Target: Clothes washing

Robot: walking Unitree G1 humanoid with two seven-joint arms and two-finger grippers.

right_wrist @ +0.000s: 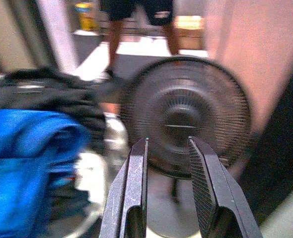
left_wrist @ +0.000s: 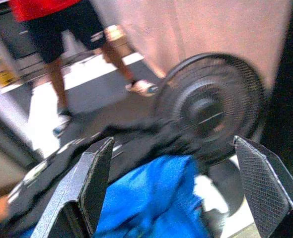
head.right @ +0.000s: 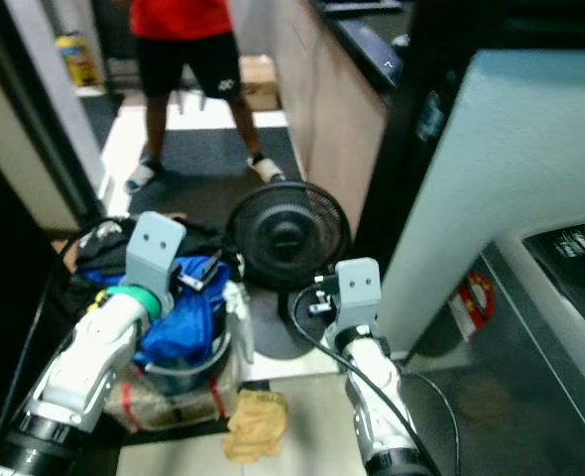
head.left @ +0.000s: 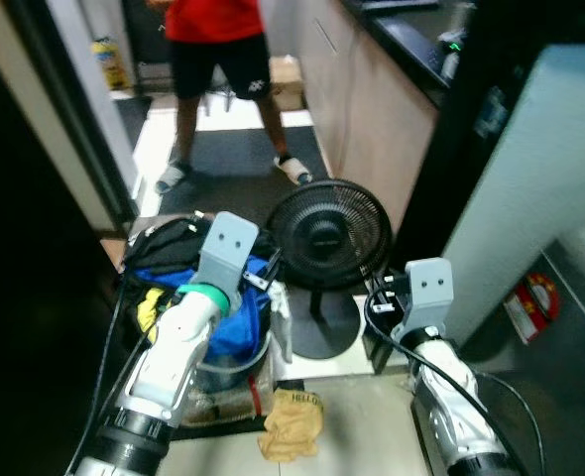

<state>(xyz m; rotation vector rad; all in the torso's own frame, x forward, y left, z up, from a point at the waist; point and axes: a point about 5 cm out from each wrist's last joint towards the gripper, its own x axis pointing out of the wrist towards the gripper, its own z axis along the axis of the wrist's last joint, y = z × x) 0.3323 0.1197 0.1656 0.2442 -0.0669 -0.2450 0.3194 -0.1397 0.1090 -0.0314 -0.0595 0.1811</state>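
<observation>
We look down on a pale floor (head.left: 372, 416) where a bucket (head.left: 235, 369) stands at our left, heaped with laundry: a blue garment (head.left: 228, 317) on top and in front, black clothes (head.left: 169, 243) behind it toward the doorway. Our left gripper (left_wrist: 171, 183) hangs just above this heap, its two black fingers (left_wrist: 94, 183) spread wide apart with nothing between them; in the left wrist view the blue garment lies directly below the gap. Just beside the bucket, toward the middle of the floor, stands a black floor fan (head.left: 330, 236) on a round base, its grille facing us. Our right gripper (right_wrist: 167, 193) is held in front of the fan, fingers drawn near together with only a narrow slit left, gripping nothing; the right wrist view looks straight at the fan's hub through that slit. A crumpled tan cloth (head.left: 292, 424) lies on the floor near the bucket's foot, between our two arms. At our right rises a pale appliance wall (head.left: 530, 178), with a wooden counter front (head.left: 357, 109) beyond it. Farther off, past the fan, a person (head.left: 218, 69) in a red shirt and black shorts stands on a dark mat (head.left: 228, 164).
</observation>
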